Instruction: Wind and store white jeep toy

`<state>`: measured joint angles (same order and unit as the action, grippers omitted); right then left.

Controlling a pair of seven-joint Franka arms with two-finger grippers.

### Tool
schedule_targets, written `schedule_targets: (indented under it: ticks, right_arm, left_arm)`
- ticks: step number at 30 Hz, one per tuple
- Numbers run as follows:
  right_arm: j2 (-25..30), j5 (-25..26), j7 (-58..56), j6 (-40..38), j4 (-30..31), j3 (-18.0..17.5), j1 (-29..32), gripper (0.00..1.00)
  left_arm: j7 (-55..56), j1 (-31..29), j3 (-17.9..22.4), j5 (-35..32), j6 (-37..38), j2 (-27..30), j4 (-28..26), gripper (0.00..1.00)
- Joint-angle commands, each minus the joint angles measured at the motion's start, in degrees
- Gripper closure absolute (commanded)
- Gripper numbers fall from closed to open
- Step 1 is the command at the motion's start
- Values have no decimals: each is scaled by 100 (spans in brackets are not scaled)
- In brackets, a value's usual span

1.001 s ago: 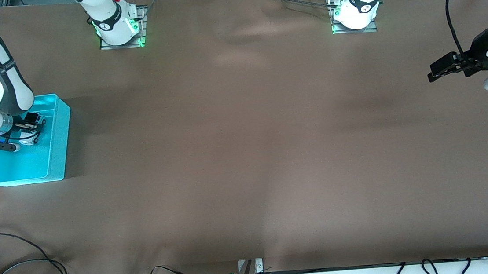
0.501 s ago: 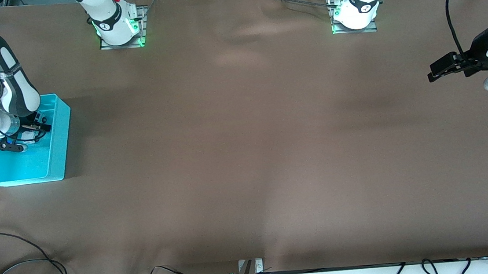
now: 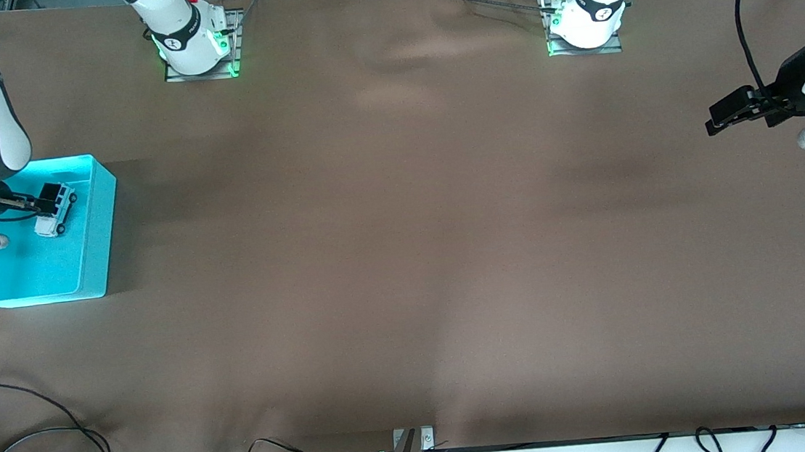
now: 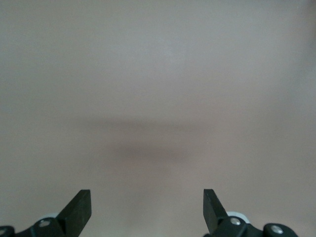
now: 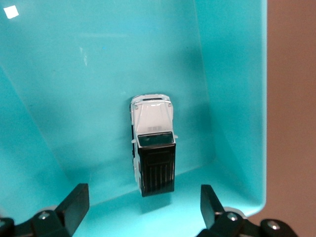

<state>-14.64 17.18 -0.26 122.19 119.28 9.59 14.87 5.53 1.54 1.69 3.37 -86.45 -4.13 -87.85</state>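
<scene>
The white jeep toy [image 3: 54, 201] with its black roof rests on the floor of the cyan bin [image 3: 108, 230] at the right arm's end of the table. My right gripper [image 3: 22, 205] hangs open over the bin, just beside the toy and apart from it. In the right wrist view the white jeep toy [image 5: 152, 148] lies below and ahead of the right gripper [image 5: 143, 202], close to the bin's wall [image 5: 232, 98], untouched by either fingertip. My left gripper [image 3: 718, 122] waits open above the bare table at the left arm's end; the left wrist view shows the left gripper [image 4: 148, 197] with nothing between its fingers.
Both arm bases [image 3: 196, 51] [image 3: 585, 21] stand along the table edge farthest from the front camera. Loose black cables [image 3: 42, 439] and a metal bracket [image 3: 414, 443] lie along the nearest edge. Brown cloth [image 3: 404, 240] covers the table.
The right gripper has opened and let go of the jeep, then lifted and drawn back toward the table's end. The jeep now lies free in the bin. The left arm has not moved.
</scene>
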Motion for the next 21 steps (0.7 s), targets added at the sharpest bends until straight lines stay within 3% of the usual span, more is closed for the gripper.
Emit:
schedule_targets:
  ticks: [1, 8, 15, 21]
  right_arm:
    - [330, 58, 132, -327, 51, -291, 60, 0]
    - [681, -144, 246, -643, 51, -450, 60, 0]
    - [1138, -1128, 640, -986, -80, -608, 51, 0]
    - [1280, -1182, 975, -1390, -344, -880, 51, 0]
  left_arm:
    - [-105, -40, 7, 137, 23, -26, 84, 0]
    - [-105, -40, 7, 137, 23, -26, 84, 0]
    - [-105, -40, 7, 137, 23, -26, 84, 0]
    - [-105, -57, 7, 155, 23, -17, 84, 0]
